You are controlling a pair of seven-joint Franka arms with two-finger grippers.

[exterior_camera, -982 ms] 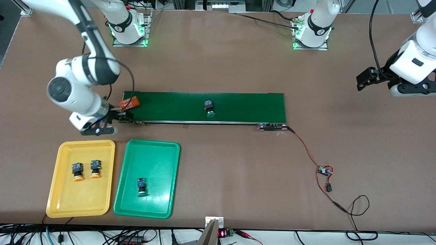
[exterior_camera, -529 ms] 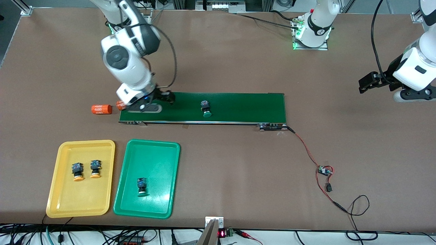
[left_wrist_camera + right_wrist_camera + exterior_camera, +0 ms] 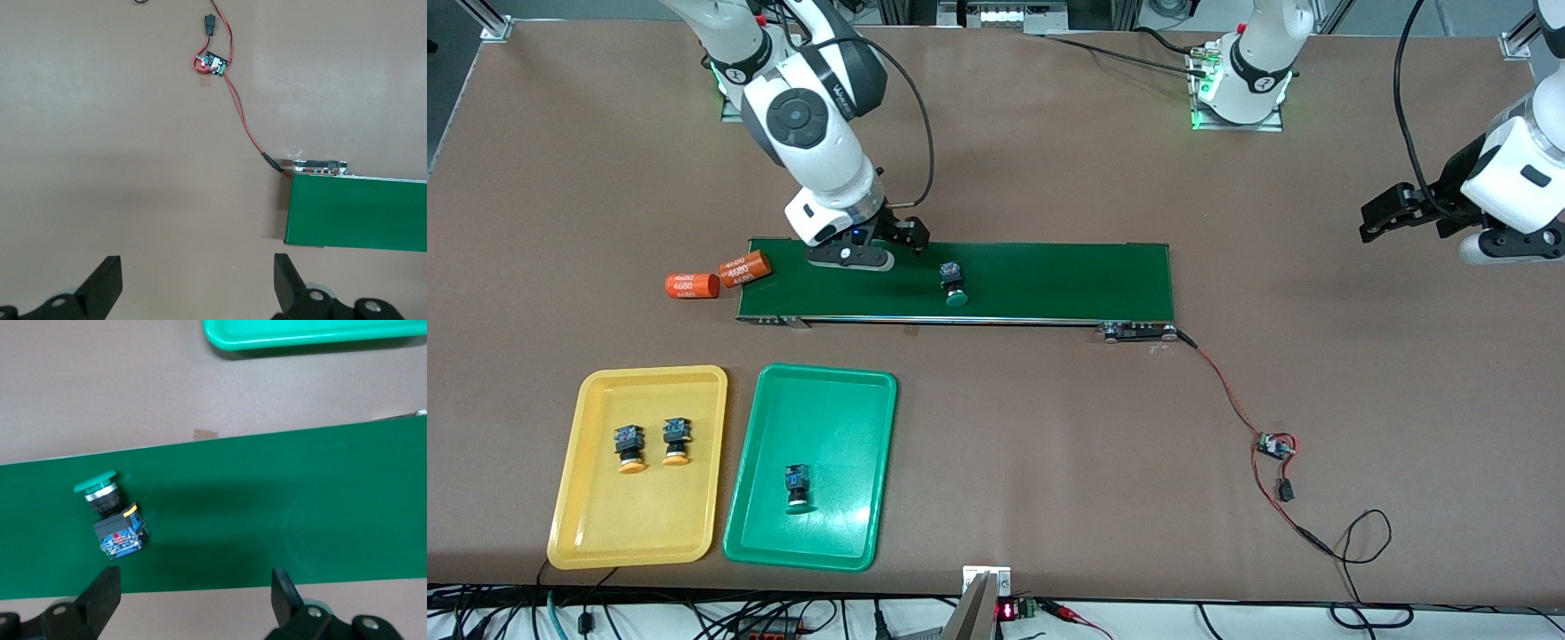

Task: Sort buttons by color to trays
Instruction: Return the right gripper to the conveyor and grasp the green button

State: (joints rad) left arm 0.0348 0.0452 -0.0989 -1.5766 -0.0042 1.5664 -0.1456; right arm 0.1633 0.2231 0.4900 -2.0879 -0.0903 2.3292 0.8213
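One green-capped button lies on its side on the dark-green conveyor belt. My right gripper hangs open over the belt's edge, beside that button, holding nothing. The yellow tray holds two orange-capped buttons. The green tray next to it holds one green-capped button. My left gripper waits open over bare table at the left arm's end.
Two orange cylinders marked 4680 lie at the belt's right-arm end, one against the belt. A small circuit board with red wires runs from the belt's motor end.
My right arm has swung from the cylinders at the belt's end along the belt to beside the green button. The button has drifted toward the right arm's end. The left arm barely moved.
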